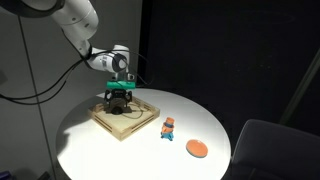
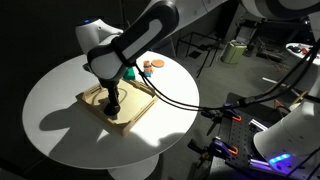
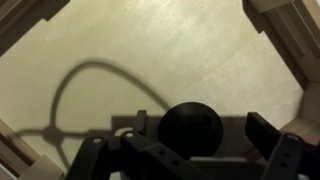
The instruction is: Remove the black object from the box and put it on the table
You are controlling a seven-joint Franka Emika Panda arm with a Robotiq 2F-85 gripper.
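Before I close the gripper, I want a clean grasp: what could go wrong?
The small round black object looks nearer one finger of the open gripper, so closing may nudge it aside. The raised rim of the light wooden box stands close; a sideways exit could catch it.

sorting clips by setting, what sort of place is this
Probably a robotics lab: a dark backdrop behind the white table, and the robot's own white base with cables and a blue light beside it.
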